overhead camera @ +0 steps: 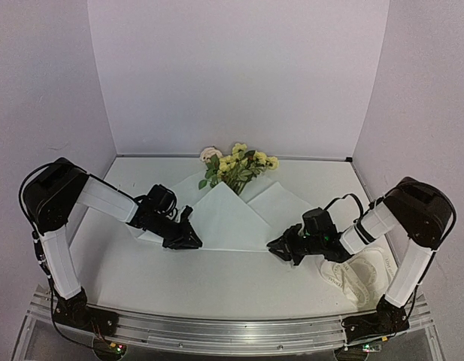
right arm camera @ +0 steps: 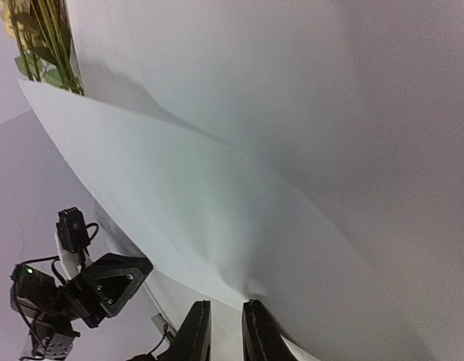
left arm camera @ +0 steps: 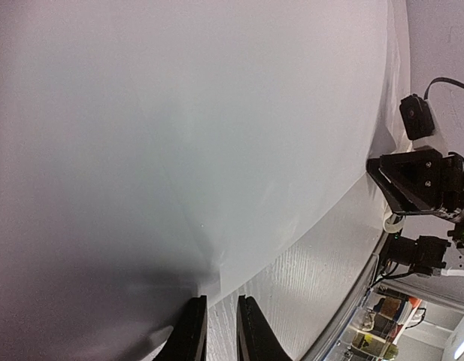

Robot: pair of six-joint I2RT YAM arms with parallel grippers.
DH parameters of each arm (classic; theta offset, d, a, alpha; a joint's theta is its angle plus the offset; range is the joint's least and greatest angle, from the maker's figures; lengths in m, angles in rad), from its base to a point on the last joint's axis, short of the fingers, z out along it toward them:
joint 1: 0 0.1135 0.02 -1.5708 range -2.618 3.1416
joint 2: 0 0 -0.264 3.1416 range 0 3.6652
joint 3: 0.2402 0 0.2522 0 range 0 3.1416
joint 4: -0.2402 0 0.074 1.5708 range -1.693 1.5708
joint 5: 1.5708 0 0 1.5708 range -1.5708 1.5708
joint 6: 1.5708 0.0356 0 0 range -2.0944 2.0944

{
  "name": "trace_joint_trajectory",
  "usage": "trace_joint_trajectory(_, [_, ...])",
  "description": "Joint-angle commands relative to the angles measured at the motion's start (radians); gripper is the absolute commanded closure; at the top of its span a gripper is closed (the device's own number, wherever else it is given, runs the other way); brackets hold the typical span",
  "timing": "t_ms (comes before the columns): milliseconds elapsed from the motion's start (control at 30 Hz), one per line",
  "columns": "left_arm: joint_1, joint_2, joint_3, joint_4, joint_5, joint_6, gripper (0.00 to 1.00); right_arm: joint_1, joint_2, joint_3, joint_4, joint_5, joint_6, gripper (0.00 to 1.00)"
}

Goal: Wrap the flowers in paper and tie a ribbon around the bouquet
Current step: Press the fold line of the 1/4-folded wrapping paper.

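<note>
The paper lies mid-table, a big triangular flap folded up over the stems of the flowers, whose yellow blossoms and pale rose stick out at the far end. My left gripper sits at the left end of the near fold. In the left wrist view its jaws stand a narrow slit apart, tips against the paper edge, bare table in the gap. My right gripper mirrors it at the right end, a narrow gap at the puckered paper. Flower stems show. The ribbon lies heaped by the right arm.
White walls close the table on three sides. A metal rail with both arm bases runs along the near edge. The left wrist view shows the right gripper across the fold; the right wrist view shows the left one.
</note>
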Motion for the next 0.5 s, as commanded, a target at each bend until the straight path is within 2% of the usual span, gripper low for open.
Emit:
trace_joint_trajectory(0, [0.02,-0.059,-0.013,-0.023,-0.033,-0.01,0.83,-0.043,0.009,-0.128,0.041,0.06,0.119,0.83])
trace_joint_trajectory(300, [0.093,-0.123,-0.098,-0.052,-0.056,-0.007,0.83,-0.069,0.06,-0.204,0.182,0.076,0.186,0.83])
trace_joint_trajectory(467, [0.134,-0.184,-0.195,-0.068,-0.107,-0.026,0.83,-0.073,0.107,-0.212,0.263,0.07,0.214,0.83])
